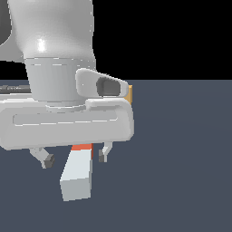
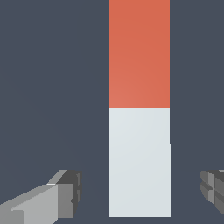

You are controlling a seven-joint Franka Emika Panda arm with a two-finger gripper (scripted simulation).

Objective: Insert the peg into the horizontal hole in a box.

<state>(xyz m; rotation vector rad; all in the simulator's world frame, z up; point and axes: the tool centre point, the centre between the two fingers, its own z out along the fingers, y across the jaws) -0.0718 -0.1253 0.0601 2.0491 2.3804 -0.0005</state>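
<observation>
The peg (image 1: 78,174) lies flat on the dark floor, its pale grey-white end toward the camera and its orange-red end tucked under the gripper body. In the wrist view the peg (image 2: 139,131) shows both its orange-red half and its white half. My gripper (image 1: 75,158) hovers just above the peg, open, with one finger on each side and clear gaps between. The fingertips (image 2: 65,194) flank the white half without touching it. Only a thin tan sliver of the box (image 1: 130,94) shows behind the gripper body. The hole is hidden.
The large grey-white arm and hand body (image 1: 59,81) fill the upper part of the exterior view's left and block most of the scene behind. Dark blue-grey floor (image 1: 181,158) spreads across the exterior view's right.
</observation>
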